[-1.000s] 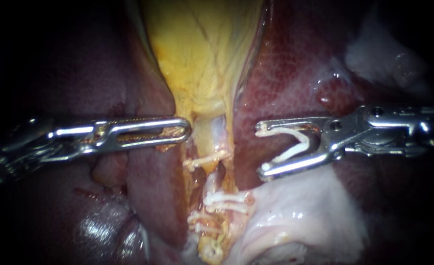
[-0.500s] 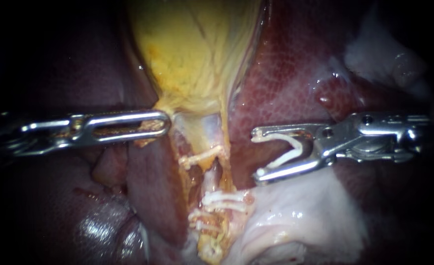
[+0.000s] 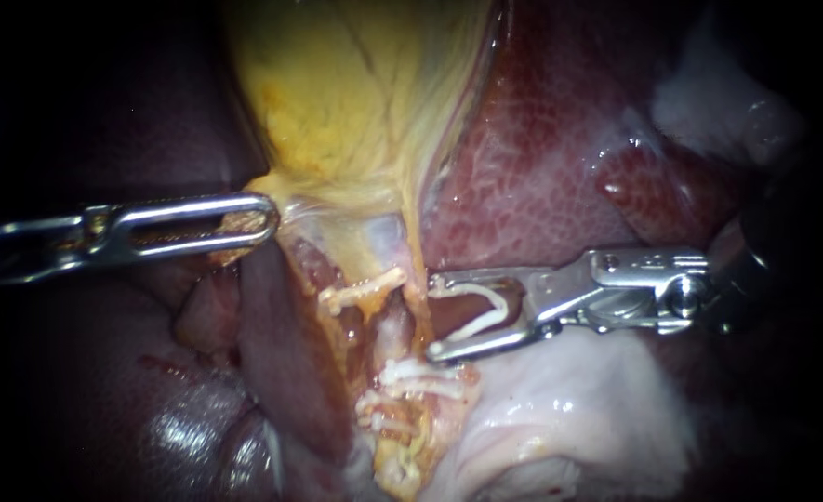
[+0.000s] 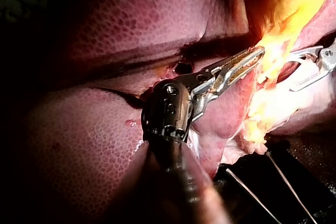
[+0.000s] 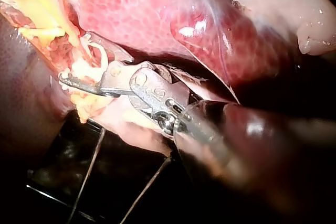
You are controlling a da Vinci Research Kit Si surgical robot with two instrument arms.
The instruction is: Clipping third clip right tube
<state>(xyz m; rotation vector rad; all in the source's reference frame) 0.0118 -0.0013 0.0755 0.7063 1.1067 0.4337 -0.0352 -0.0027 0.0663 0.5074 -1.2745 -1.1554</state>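
Readable text: none in any view.
Left instrument (image 3: 262, 218), left of frame: bare metal, no lettering that can be read.
Right instrument (image 3: 434, 316), right of centre: small marks on the metal, too faint to read.
Liver and other tissue: no labels, numbers or signs.

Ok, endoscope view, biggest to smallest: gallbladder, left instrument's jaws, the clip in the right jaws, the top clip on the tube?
1. gallbladder, by far.
2. left instrument, counting its jaws only.
3. loaded clip and top clip look about alike, so I won't rank them.
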